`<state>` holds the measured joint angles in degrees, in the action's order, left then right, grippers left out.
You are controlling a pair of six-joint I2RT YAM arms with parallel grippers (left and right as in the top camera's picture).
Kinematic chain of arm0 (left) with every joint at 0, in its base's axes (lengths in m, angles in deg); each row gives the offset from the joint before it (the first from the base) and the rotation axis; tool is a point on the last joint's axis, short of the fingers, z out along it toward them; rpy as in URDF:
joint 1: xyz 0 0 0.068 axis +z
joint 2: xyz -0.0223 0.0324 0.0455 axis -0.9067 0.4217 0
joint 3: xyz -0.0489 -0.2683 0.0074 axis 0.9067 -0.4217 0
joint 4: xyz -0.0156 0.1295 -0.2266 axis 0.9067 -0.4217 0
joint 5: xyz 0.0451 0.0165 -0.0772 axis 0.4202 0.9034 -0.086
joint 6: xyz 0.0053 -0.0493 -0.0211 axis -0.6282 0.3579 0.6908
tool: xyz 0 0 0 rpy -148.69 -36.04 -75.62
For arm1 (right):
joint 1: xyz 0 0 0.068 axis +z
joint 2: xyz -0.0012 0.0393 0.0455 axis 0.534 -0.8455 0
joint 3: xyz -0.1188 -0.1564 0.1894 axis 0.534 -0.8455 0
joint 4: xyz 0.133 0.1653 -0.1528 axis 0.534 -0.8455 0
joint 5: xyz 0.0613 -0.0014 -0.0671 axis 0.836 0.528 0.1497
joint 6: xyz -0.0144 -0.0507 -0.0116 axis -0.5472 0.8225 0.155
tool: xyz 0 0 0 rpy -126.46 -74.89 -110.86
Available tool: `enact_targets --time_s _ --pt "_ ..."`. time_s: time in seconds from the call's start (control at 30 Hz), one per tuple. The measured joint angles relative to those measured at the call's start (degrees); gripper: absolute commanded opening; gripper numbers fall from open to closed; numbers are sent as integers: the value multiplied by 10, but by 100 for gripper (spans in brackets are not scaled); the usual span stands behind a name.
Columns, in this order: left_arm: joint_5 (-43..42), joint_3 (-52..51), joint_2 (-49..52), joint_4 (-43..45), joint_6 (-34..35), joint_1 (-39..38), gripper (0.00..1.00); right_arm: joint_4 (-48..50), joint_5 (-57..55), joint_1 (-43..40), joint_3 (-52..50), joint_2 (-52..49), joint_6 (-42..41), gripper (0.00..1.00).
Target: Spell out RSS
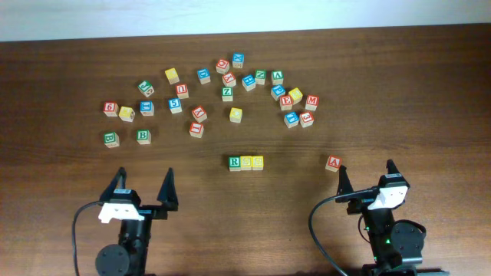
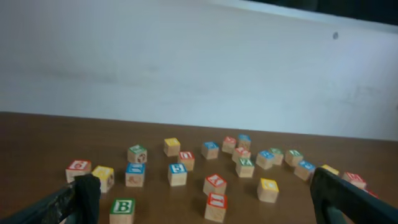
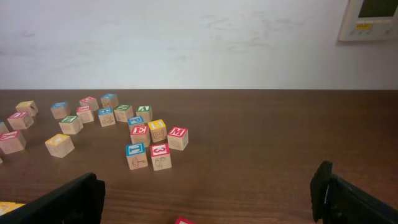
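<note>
Three blocks stand in a touching row at the table's middle: a green R block (image 1: 235,162), then two yellow blocks (image 1: 246,162) (image 1: 258,162). My left gripper (image 1: 143,187) is open and empty near the front left, well away from the row. My right gripper (image 1: 365,175) is open and empty at the front right, just in front of a red A block (image 1: 333,162), whose top edge shows at the bottom of the right wrist view (image 3: 185,220). The row is out of the left wrist view, but its yellow end shows at the bottom left of the right wrist view.
Many loose letter blocks lie scattered across the back of the table, from a red block (image 1: 110,108) at the left to a red M block (image 1: 311,102) at the right. Two green B blocks (image 1: 111,139) (image 1: 143,136) sit nearest my left arm.
</note>
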<state>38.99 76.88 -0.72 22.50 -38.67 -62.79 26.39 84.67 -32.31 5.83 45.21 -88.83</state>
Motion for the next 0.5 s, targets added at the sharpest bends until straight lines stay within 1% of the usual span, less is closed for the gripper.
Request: enact_targets --time_s 0.1,0.17,0.2,0.23,0.27,0.4,0.5 --pt "1 0 0 2 0 13 99 0 0 0 0 0 0 98" --pt "3 0 0 5 -13 13 99 0 0 0 0 0 0 98" --pt "4 0 -1 -8 -23 13 99 0 0 0 0 0 0 98" --pt "7 0 -2 -65 -30 13 99 0 0 0 0 0 0 98" --pt "11 -2 -3 -88 -34 13 99 0 0 0 0 0 0 98" --pt "26 -2 -3 -92 -50 13 99 0 0 0 0 0 0 98" --pt "57 -2 -3 -96 -51 13 99 0 0 0 0 0 0 99"
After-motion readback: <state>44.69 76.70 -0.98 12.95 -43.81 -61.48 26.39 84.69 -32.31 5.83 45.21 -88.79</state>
